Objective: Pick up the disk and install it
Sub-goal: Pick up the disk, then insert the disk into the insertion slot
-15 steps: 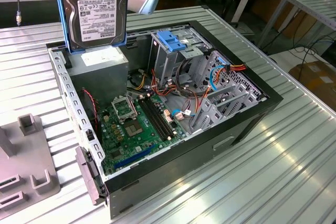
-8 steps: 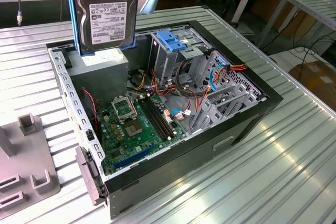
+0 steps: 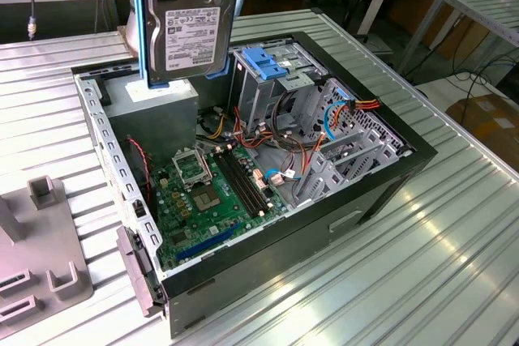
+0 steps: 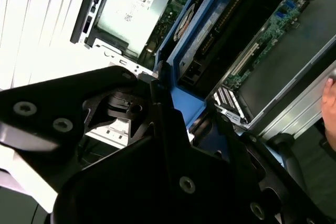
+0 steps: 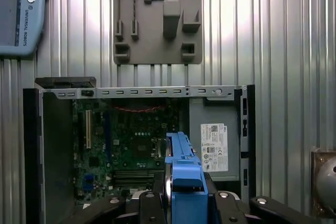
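disk [image 3: 190, 22] | upright, clamped in end effector [image 5: 184, 199] | above open computer case [image 3: 373, 200]

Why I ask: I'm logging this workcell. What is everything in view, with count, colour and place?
disk: one, dark with white label and blue rails, held in the air above the case.
computer case: one, black, open, on the table.
motherboard: one, green, inside the case.
power supply: one, grey, inside the case.
blue latch: one, atop the drive cage.
fixture tray: one, grey, exterior view's left.
table: one, ribbed silver.
gripper: one, black, shut on the disk.
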Robot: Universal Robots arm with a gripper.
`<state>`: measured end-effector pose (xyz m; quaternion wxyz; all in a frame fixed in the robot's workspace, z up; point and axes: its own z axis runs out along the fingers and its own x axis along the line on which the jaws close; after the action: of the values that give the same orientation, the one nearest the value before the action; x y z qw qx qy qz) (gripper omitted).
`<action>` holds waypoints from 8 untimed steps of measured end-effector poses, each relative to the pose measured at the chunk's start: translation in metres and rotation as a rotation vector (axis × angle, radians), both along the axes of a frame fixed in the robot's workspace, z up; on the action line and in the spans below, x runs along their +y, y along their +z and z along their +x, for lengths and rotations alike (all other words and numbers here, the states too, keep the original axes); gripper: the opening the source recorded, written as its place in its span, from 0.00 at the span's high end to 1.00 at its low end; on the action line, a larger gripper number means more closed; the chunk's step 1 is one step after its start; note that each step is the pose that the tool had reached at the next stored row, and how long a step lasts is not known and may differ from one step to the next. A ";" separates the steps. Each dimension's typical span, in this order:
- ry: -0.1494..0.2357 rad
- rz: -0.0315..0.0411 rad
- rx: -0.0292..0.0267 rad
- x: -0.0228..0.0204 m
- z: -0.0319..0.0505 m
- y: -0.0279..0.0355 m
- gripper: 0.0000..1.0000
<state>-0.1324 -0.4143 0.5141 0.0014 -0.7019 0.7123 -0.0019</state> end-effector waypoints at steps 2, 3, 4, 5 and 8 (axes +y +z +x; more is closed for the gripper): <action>0.000 -0.0006 0.0001 -0.0003 0.0032 -0.0001 0.63; 0.000 -0.0005 0.0000 -0.0003 0.0034 -0.0002 0.63; 0.000 -0.0005 0.0000 -0.0003 0.0034 -0.0002 0.63; 0.000 -0.0005 0.0000 -0.0003 0.0037 -0.0002 0.63; 0.000 -0.0005 0.0000 -0.0003 0.0040 -0.0002 0.63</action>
<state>-0.1284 -0.4145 0.5140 0.0013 -0.7019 0.7123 -0.0021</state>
